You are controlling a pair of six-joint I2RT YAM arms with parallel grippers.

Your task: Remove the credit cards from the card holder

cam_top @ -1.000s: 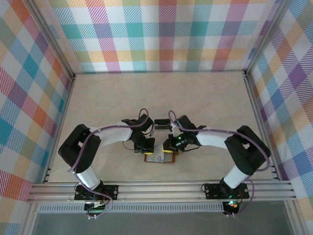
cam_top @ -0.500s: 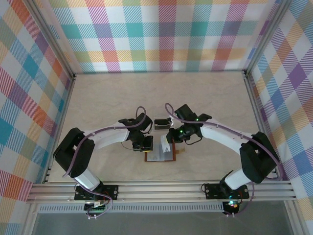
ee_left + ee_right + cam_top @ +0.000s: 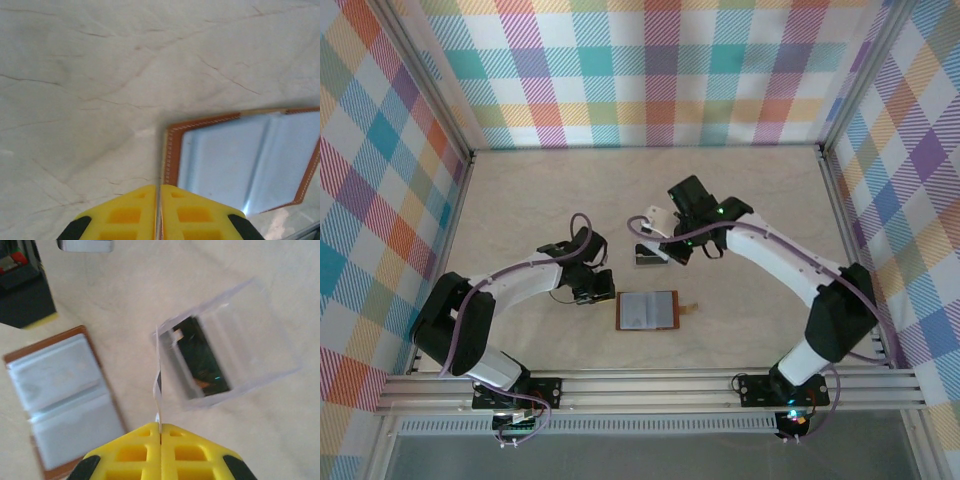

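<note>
Lying open on the pale counter (image 3: 750,300), the flat brown leather card holder (image 3: 647,311) shows grey pockets. Farther off, the right pincer (image 3: 160,427) pinches a thin pale card (image 3: 157,385); the left pincer (image 3: 159,189), fingers slightly apart, sits left of the holder.

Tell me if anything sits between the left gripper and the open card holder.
Nothing visible. Bare table lies between the left gripper and the card holder, whose brown edge sits just ahead of the slightly parted fingers.

No readable text, seemingly, anywhere.
</note>
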